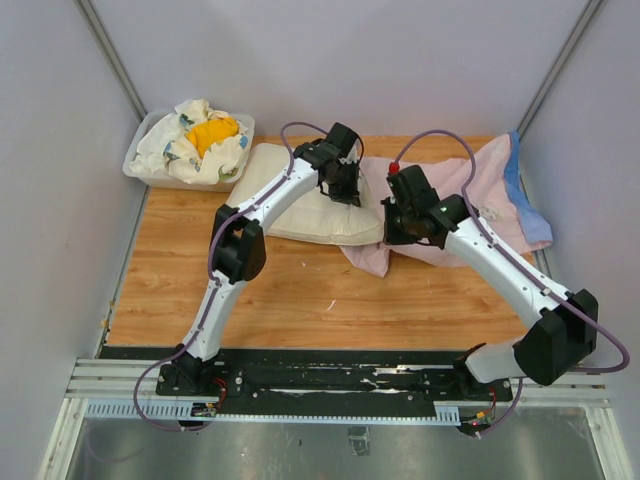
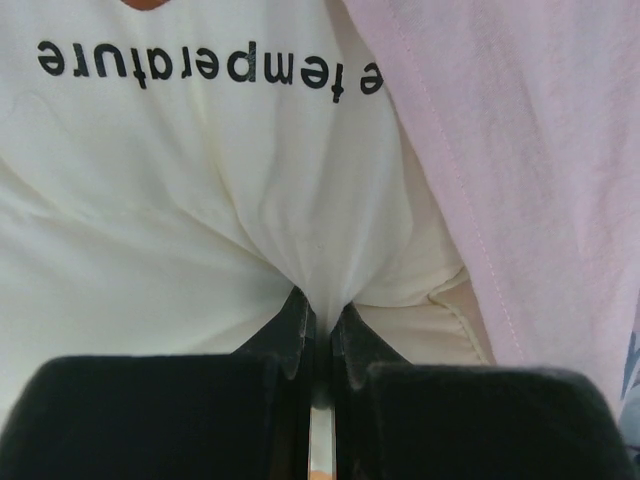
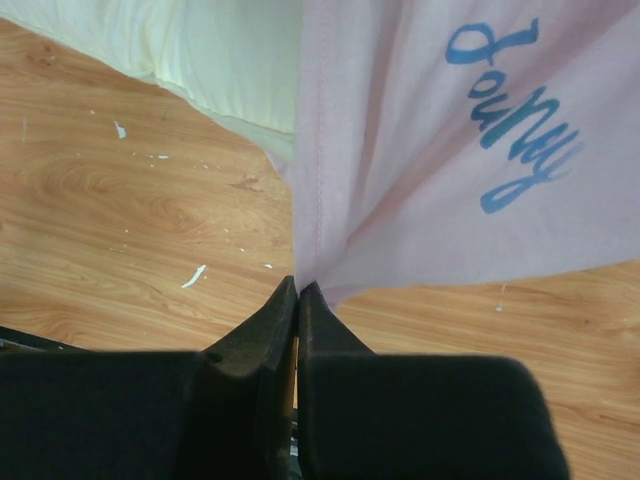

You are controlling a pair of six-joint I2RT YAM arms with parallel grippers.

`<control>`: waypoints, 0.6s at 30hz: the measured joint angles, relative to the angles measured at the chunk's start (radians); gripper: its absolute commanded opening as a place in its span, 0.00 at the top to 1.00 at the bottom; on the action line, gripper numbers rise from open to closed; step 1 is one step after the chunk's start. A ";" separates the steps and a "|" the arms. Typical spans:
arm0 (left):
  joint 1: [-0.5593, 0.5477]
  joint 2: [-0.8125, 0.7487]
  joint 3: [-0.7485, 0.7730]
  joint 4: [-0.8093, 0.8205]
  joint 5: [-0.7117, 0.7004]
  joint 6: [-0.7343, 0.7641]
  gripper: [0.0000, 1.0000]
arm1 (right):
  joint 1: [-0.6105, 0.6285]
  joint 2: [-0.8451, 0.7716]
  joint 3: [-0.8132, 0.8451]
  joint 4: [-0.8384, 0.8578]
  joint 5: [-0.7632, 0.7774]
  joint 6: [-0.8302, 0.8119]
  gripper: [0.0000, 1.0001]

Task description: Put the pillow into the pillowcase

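1. Pale grey walls [image 1: 350, 60] close in the back and both sides, evenly lit.
2. Slanted metal poles [image 1: 113, 55] run up the back corners.
3. A wooden table [image 1: 300, 290] carries small white flecks [image 3: 195, 276]; a ribbed metal rail [image 1: 300, 405] lines its near edge.

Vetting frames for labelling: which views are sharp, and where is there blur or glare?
Top external: evenly lit, sharp throughout. Left wrist: pillow lettering crisp, left pincer blurred in the foreground. Right wrist: pillowcase and table grain sharp, right pincer soft-edged.
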 measured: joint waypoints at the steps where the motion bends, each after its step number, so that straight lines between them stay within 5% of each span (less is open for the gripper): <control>1: 0.000 0.000 0.000 0.000 0.001 -0.003 1.00 | 0.008 0.008 0.008 0.000 -0.002 0.000 0.99; 18: 0.010 0.001 -0.002 0.031 0.037 -0.043 1.00 | 0.057 0.174 0.082 0.080 -0.063 -0.011 0.99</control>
